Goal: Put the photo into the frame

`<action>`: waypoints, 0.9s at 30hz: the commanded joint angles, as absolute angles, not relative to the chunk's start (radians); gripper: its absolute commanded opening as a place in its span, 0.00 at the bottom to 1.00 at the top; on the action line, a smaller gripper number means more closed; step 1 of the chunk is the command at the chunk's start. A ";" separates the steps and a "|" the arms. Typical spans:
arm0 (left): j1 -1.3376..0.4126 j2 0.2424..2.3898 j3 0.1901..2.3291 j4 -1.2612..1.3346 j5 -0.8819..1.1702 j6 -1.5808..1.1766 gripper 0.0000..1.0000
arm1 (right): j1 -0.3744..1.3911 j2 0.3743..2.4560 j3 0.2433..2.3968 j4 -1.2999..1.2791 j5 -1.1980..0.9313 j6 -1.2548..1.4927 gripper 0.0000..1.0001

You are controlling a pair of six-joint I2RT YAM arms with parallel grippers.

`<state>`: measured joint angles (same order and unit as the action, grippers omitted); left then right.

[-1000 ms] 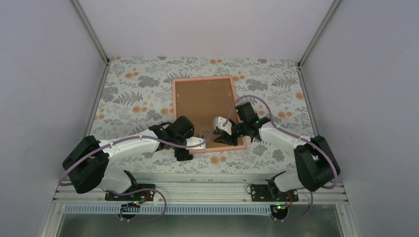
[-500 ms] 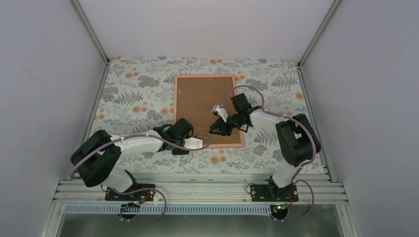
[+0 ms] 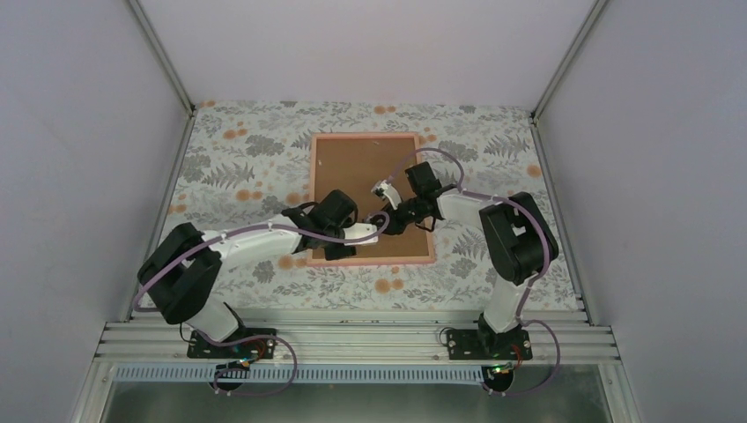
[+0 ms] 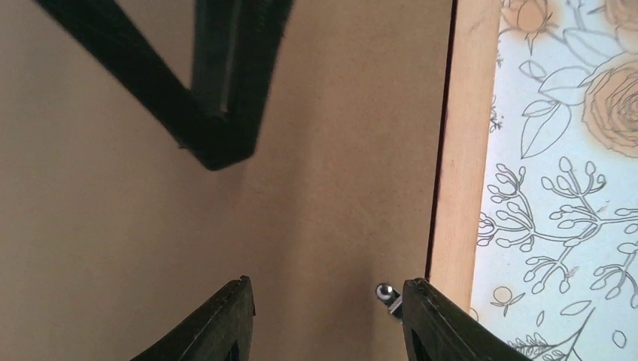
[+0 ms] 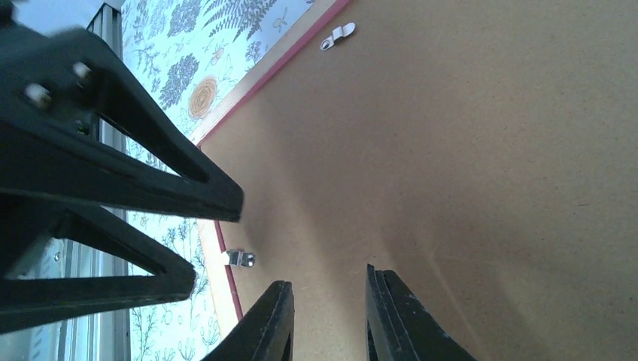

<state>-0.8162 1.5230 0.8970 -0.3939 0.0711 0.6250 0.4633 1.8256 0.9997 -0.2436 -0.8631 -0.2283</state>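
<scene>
Crowding Over the Back of the Frame

We see the pink frame (image 3: 352, 136) lying flat on the floral tablecloth (image 3: 238, 167), toward the far middle of the table. Its back is up, and a brown backing board (image 3: 357, 172) fills the border. We cannot tell where the photo is; no view shows it.

Both arms reach in over the near half of the board, and their tips nearly meet there. The left gripper (image 4: 329, 284) hovers just above the board with its fingers well apart and nothing between them. A small metal turn clip (image 4: 388, 295) sits just beside its right finger, against the frame's rail. The dark finger of the other arm cuts across the top of that wrist view.

The right gripper (image 5: 327, 278) holds its fingers close together with a narrow gap, and only bare board shows through it. The left gripper's black fingers fill the left side of its view and hide part of the cloth. Two more clips (image 5: 241, 258) lie along the frame's edges there. A purple cable (image 3: 440, 159) loops above the board's right side.
</scene>
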 commanded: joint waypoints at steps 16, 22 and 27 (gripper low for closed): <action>-0.804 1.591 0.849 -0.408 -0.053 0.633 0.50 | 0.420 1.895 0.994 -0.225 -0.850 -0.211 0.22; -0.786 1.588 0.856 -0.403 -0.081 0.671 0.48 | 0.420 1.903 1.001 -0.228 -0.845 -0.218 0.21; -0.785 1.547 0.844 -0.372 -0.071 0.715 0.46 | 0.427 1.893 1.014 -0.237 -0.850 -0.222 0.21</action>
<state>-0.7937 1.5856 0.8650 -0.3782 -0.0380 0.6559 0.4286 1.8870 0.9997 -0.2329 -0.8509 -0.2085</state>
